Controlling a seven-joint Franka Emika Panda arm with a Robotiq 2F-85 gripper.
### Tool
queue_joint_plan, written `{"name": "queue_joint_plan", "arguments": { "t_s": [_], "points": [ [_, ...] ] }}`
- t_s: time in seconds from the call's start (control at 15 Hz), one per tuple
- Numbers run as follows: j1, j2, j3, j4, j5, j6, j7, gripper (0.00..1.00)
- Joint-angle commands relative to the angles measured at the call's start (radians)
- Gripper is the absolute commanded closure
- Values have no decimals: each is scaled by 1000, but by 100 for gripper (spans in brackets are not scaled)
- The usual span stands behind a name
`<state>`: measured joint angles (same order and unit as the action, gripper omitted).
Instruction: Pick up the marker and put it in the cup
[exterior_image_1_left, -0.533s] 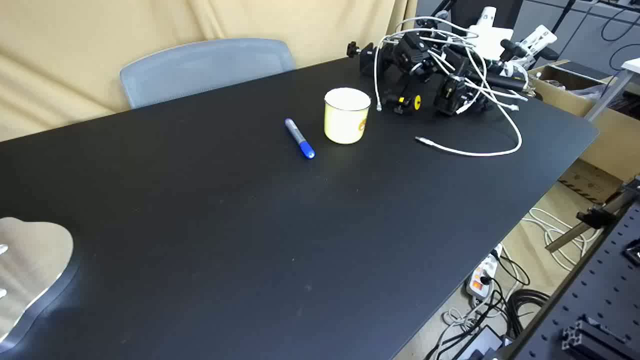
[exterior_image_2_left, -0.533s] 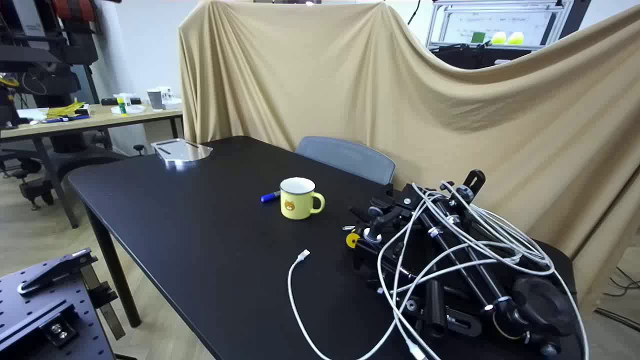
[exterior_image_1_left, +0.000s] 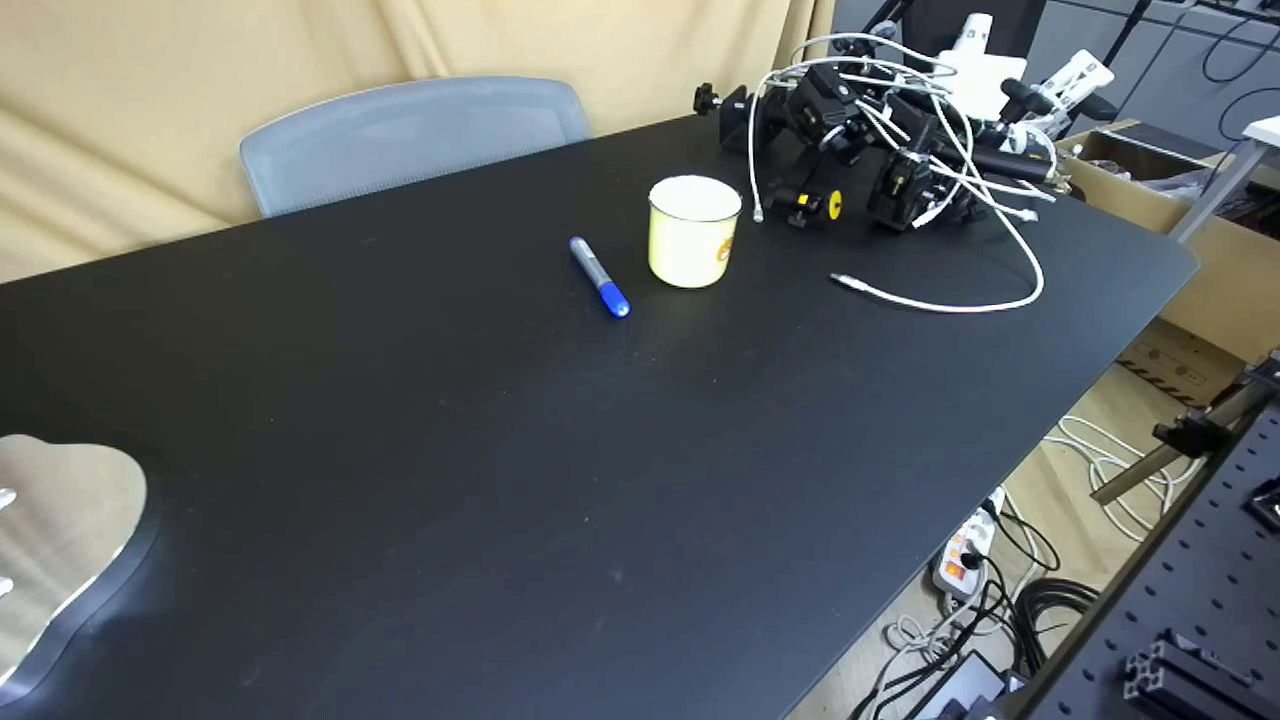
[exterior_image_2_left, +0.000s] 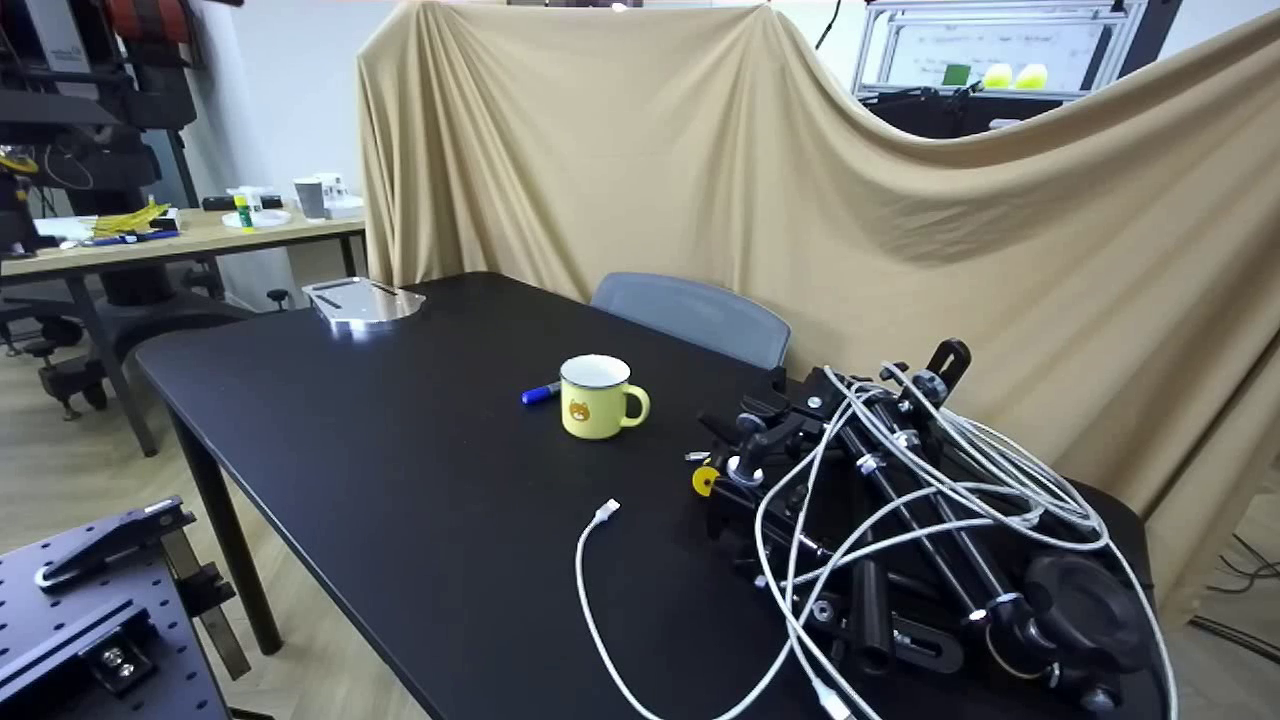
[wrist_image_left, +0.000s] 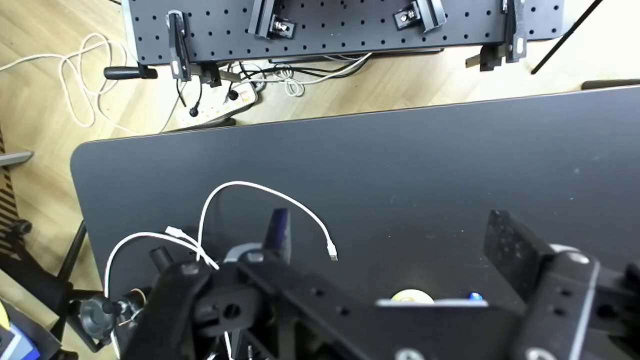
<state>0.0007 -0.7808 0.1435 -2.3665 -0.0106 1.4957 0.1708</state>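
The blue and grey marker (exterior_image_1_left: 600, 278) lies flat on the black table beside the cup, apart from it. In an exterior view only its blue end (exterior_image_2_left: 541, 394) shows clearly, with the rest partly behind the cup. The pale yellow cup (exterior_image_1_left: 688, 245) stands upright; its handle and a small bear print show in an exterior view (exterior_image_2_left: 590, 412). My gripper (wrist_image_left: 390, 227) is open and empty, high above the table, and appears in neither exterior view. In the wrist view, the cup's edge (wrist_image_left: 412, 296) and the marker's blue tip (wrist_image_left: 475, 296) peek out above the gripper body, which hides the rest.
Black clamps and arms with tangled white cables (exterior_image_2_left: 890, 520) lie at one end of the table, near the cup. A loose cable end (exterior_image_1_left: 900, 298) reaches toward the cup. A metal plate (exterior_image_1_left: 70, 530) lies at the opposite end. A grey chair (exterior_image_1_left: 415, 140) stands behind the table.
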Motion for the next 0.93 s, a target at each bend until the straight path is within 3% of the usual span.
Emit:
{"name": "queue_joint_plan", "arguments": {
  "t_s": [0.0, 0.27, 0.47, 0.87],
  "points": [
    [11, 2, -7, 3, -4, -2, 6, 0],
    [11, 2, -7, 3, -4, -2, 6, 0],
    [-5, 62, -10, 17, -16, 89, 16, 0],
    [-18, 333, 22, 97, -30, 578, 77, 0]
  ]
}}
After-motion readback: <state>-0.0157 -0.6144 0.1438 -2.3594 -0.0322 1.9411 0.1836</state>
